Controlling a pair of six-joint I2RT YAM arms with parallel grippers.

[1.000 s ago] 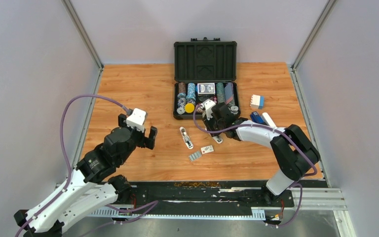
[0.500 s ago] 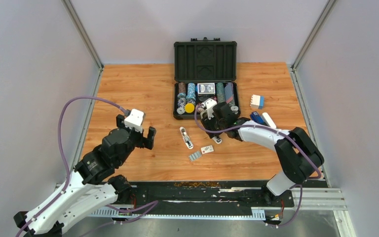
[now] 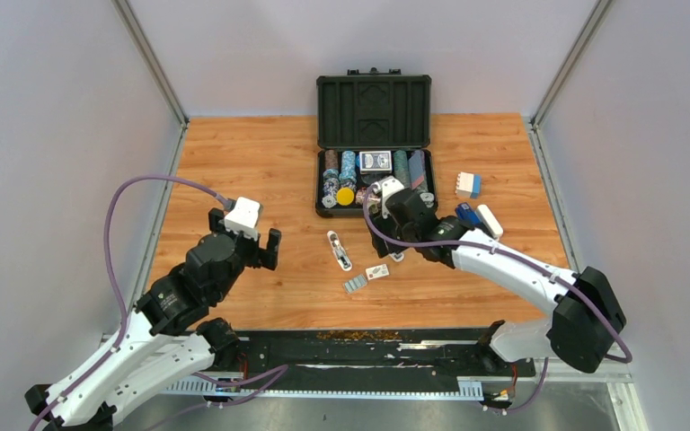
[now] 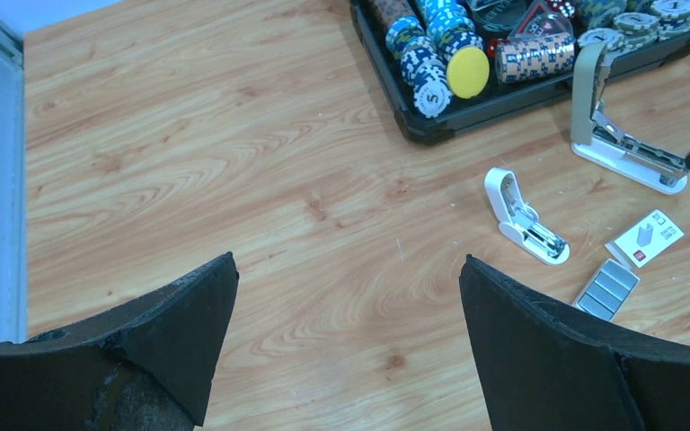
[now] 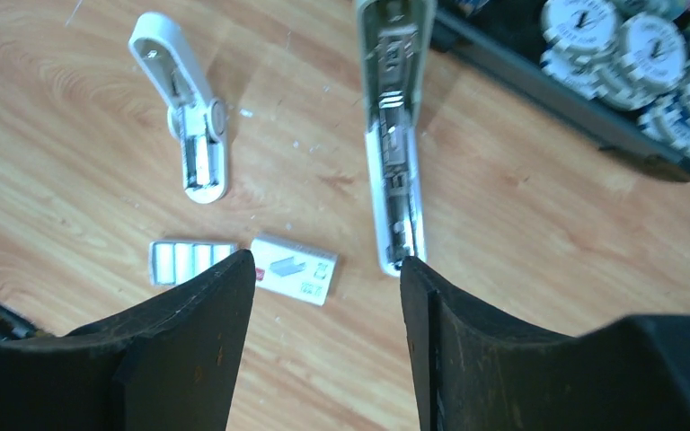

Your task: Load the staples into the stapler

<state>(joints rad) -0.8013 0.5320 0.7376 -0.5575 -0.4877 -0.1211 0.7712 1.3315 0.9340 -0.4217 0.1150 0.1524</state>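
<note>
The grey-olive stapler (image 5: 396,153) lies hinged open on the table, its pale metal channel showing; it also shows in the left wrist view (image 4: 624,148). In the top view only its near end (image 3: 396,255) shows under my right gripper (image 3: 395,235). That gripper (image 5: 325,269) is open and empty, hovering over the stapler's near end. The staples' tray (image 5: 191,260) holds silvery strips, with the white sleeve (image 5: 294,268) beside it; both lie left of the stapler (image 3: 354,284). My left gripper (image 3: 252,246) (image 4: 349,265) is open and empty over bare wood, far left.
A small white stapler (image 3: 339,250) lies open between the arms. A black open case (image 3: 374,99) of poker chips stands behind. A dark blue stapler (image 3: 467,214), a white bar (image 3: 490,220) and a white-blue box (image 3: 468,185) lie at the right.
The right arm's elbow has swung out to the right and down, and its gripper has shifted slightly right over the stapler. The left gripper has hardly moved.
</note>
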